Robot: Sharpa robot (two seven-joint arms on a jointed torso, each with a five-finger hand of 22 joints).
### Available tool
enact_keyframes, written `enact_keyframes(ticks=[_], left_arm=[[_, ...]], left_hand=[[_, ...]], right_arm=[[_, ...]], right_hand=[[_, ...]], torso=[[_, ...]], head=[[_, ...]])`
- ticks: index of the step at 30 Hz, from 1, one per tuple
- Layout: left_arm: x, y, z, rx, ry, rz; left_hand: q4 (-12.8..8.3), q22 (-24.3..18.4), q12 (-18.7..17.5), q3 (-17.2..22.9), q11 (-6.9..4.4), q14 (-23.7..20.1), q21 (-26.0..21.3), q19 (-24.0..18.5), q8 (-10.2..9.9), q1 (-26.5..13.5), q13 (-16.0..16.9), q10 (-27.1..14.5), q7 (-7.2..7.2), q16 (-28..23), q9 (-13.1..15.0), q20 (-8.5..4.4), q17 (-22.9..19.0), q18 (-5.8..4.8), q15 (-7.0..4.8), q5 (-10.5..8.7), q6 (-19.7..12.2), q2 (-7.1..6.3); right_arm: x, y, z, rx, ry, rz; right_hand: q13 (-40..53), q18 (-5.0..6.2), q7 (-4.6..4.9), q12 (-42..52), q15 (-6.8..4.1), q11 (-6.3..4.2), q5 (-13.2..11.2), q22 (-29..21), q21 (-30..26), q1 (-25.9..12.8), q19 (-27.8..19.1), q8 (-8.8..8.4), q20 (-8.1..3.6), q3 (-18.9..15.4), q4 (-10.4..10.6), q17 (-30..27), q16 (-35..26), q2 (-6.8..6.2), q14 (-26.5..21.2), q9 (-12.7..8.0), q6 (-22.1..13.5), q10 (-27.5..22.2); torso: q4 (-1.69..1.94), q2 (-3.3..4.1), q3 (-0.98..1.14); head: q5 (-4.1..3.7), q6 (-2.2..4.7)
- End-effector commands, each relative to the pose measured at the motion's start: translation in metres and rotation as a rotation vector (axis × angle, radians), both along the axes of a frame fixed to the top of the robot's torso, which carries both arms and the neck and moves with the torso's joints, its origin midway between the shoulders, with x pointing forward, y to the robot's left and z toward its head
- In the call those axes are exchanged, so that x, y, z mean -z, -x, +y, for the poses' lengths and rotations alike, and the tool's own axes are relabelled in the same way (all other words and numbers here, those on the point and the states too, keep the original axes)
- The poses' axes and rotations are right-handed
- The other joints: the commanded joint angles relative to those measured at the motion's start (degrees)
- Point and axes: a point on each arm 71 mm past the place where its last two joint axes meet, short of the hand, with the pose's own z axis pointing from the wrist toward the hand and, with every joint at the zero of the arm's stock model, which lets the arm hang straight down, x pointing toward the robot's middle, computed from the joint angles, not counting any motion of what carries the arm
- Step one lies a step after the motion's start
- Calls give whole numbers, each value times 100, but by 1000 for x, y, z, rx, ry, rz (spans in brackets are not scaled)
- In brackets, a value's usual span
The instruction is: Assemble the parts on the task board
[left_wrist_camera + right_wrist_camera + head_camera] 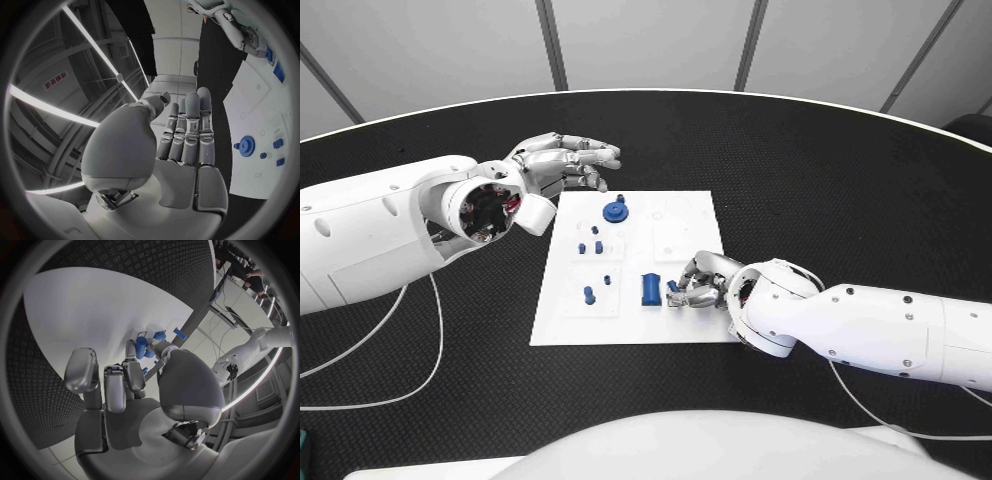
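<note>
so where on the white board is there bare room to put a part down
The task board is bare along its far right quarter, right of the blue gear, and along its near edge below the blue block. The left column of small blue pieces is crowded, and the right hand covers the middle right edge.

Round black desk [848,180], textured top, pale rim. White task board [689,225] flat at centre. White cables [387,330] at 8 o'clock.

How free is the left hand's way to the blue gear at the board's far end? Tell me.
Probably free. The left hand hovers off the task board beside its far left corner, holding nothing. The blue gear stands uncovered close by, and the right hand is busy near the board's near edge.
</note>
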Motion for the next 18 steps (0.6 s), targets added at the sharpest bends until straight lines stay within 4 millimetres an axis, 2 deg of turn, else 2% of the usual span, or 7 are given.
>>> enact_keyframes(ticks=[1,9,18], left_arm=[[0,0,0,0,0,0],[0,0,0,0,-1,1],[0,0,0,0,-1,2]], left_hand=[[-14,-5,25,-26,13,-34,-17,0,26,17,6,-45,14,-11,8,26,5,38,-13,-27,-9,59],[-14,-5,25,-26,13,-34,-17,0,26,17,6,-45,14,-11,8,26,5,38,-13,-27,-9,59],[-14,-5,25,-26,13,-34,-17,0,26,17,6,-45,14,-11,8,26,5,38,-13,-27,-9,59]], right_arm=[[0,0,0,-1,-3,-3],[-1,1,0,-3,-7,-5],[0,1,-2,-7,3,5]], right_hand=[[345,-100,-8,37,-46,-14,-51,807,-15,-119,62,33,-39,-15,72,1065,-1,-5,505,-6,29,22],[350,-100,-3,31,-45,-9,-253,809,-45,-462,67,71,-45,-140,349,1060,-4,-20,504,1,26,29],[351,-97,-2,29,-43,-7,-300,806,-69,-535,64,80,-44,-177,405,1044,-12,-37,501,1,24,30]], torso=[[-2,-5,-3],[-2,-3,-3],[-5,-6,-3]], head=[[3,1],[-2,1],[-4,1]])
